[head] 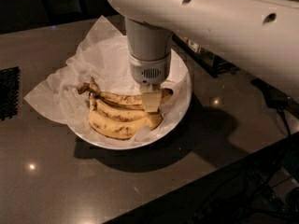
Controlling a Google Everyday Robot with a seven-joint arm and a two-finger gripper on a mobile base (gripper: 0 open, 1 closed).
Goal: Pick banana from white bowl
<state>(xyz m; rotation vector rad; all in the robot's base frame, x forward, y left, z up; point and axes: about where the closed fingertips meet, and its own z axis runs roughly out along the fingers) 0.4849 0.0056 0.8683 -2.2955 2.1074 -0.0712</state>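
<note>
The white bowl (184, 101) sits on the dark table, lined with crinkled white paper (51, 97). Three bananas lie in its front half. The banana (119, 98) is the slim, brown-mottled one at the back of the bunch, its dark stem end pointing left. Two plumper yellow bananas (117, 125) lie in front of it. My gripper (150, 101) hangs straight down from the white wrist (148, 55) over the right part of the banana, at its level, and hides that part of it.
A black mesh object (8, 92) lies at the table's left edge. Dark cables and gear (275, 101) lie to the right past the table's edge. My large white arm (224, 17) spans the top of the view above the bowl.
</note>
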